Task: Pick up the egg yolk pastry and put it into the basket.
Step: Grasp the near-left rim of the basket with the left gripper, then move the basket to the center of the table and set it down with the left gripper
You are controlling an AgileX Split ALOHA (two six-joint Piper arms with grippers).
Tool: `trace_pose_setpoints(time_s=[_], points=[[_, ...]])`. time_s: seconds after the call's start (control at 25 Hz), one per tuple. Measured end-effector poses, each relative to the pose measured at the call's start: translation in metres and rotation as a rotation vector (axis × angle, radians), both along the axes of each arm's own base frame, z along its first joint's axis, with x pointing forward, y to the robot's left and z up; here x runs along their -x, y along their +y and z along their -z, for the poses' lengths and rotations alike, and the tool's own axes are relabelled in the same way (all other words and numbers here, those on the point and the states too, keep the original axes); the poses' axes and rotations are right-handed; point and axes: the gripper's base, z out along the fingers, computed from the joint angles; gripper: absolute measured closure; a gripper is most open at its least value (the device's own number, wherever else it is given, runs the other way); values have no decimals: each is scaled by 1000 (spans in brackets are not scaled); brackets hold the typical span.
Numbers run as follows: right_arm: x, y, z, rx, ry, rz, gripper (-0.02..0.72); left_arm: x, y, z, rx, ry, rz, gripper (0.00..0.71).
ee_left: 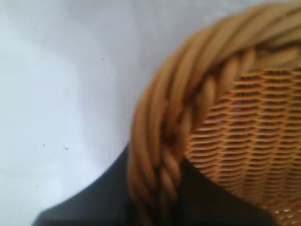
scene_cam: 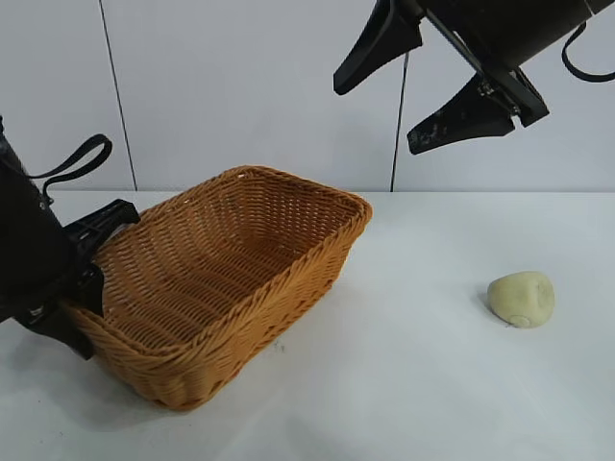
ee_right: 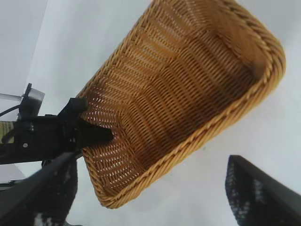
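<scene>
The egg yolk pastry [scene_cam: 522, 299], a small pale cream-yellow bun, lies alone on the white table at the right. It shows in neither wrist view. The orange-brown wicker basket [scene_cam: 317, 252] stands at left centre and holds nothing. My left gripper [scene_cam: 91, 259] is shut on the basket's braided rim [ee_left: 164, 122] at its left end, one finger [ee_left: 94, 202] outside and one inside. My right gripper [scene_cam: 375, 118] is open and empty, high in the air above the table between basket and pastry. Its view looks down on the basket [ee_right: 188, 84] and the left gripper [ee_right: 89, 134].
The white table [scene_cam: 404, 384] runs in front of and around the pastry. A pale wall [scene_cam: 240, 86] stands close behind the basket. The left arm's black body fills the far left edge.
</scene>
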Motion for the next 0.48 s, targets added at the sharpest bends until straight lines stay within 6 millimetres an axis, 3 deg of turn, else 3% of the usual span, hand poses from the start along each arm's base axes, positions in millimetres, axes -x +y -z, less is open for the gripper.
trace_pose_setpoints(time_s=[0.2, 0.32, 0.48], points=[[0, 0, 0, 6, -1, -3, 113, -19, -4, -24, -6, -41, 138, 567], [0, 0, 0, 6, -1, -3, 113, -36, 3, -41, -11, -90, 194, 568], [0, 0, 0, 7, 0, -4, 113, -52, 11, -51, -26, -98, 265, 568]])
